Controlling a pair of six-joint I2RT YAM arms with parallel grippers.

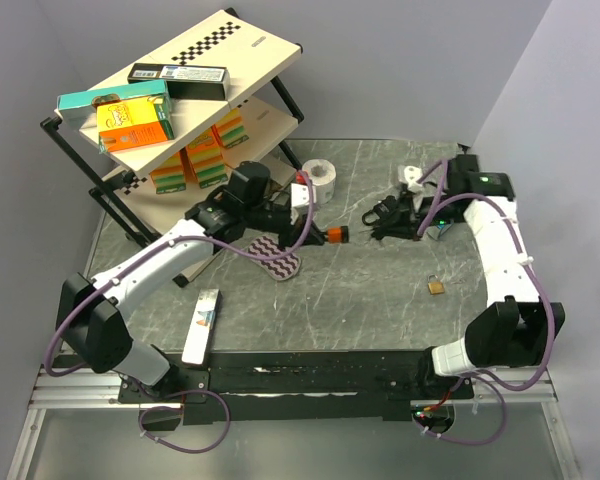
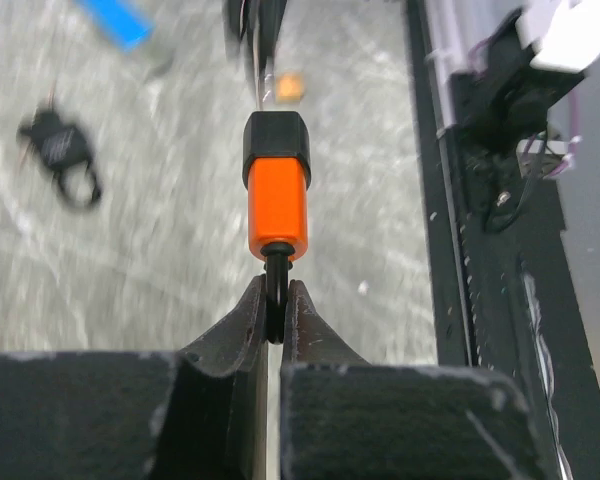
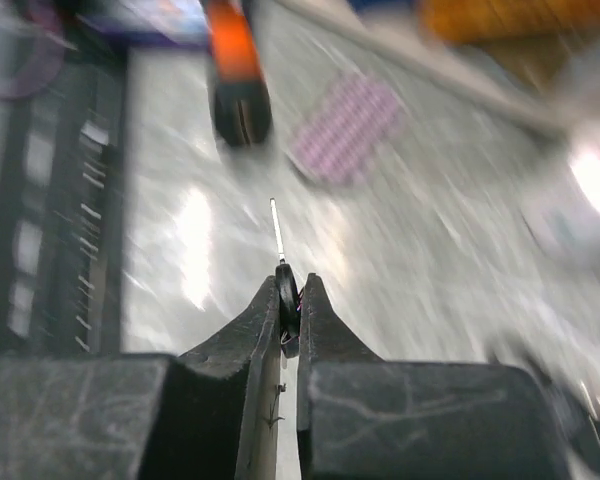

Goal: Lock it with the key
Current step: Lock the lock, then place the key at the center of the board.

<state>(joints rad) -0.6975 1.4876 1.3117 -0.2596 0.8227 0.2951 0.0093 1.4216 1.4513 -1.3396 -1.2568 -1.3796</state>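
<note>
Overhead, your left gripper (image 1: 320, 232) holds the orange padlock (image 1: 338, 235) at mid-table, and your right gripper (image 1: 375, 218) sits just right of it. In your left wrist view, the fingers (image 2: 242, 325) pinch the padlock's black shackle. In your right wrist view, the jaws are pressed together on the key (image 3: 285, 285), its blade pointing toward the blurred padlock at the top, just left of centre.

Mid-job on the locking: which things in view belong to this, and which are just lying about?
In the job:
- orange padlock, its shackle clamped in the left gripper
- key, pinched in the right gripper, blade pointing toward the padlock

Lying about:
- small brass padlock, loose on the table
- toilet paper roll
- patterned cloth
- shelf rack with boxes
</note>
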